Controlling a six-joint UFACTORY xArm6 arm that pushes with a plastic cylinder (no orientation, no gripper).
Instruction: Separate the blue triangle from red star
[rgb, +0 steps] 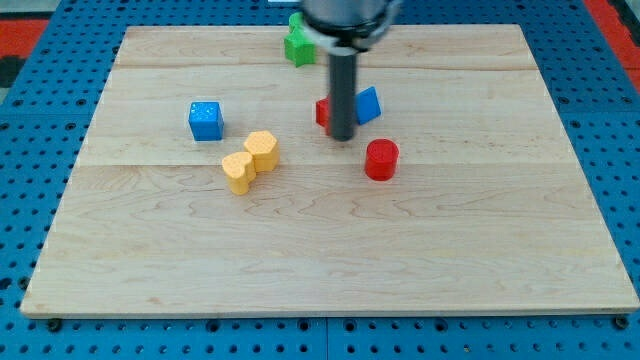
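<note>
The blue triangle (368, 104) lies on the wooden board just right of my rod. The red star (323, 112) is mostly hidden behind the rod, only its left edge showing. The two blocks sit close together, with the rod in front of the place where they meet. My tip (342, 137) rests on the board just below both blocks, between them.
A red cylinder (381, 159) sits below and right of the tip. A blue cube (205, 120) is at the left. Two yellow blocks (250, 160) touch each other at centre left. A green block (298, 44) is at the top, partly behind the arm.
</note>
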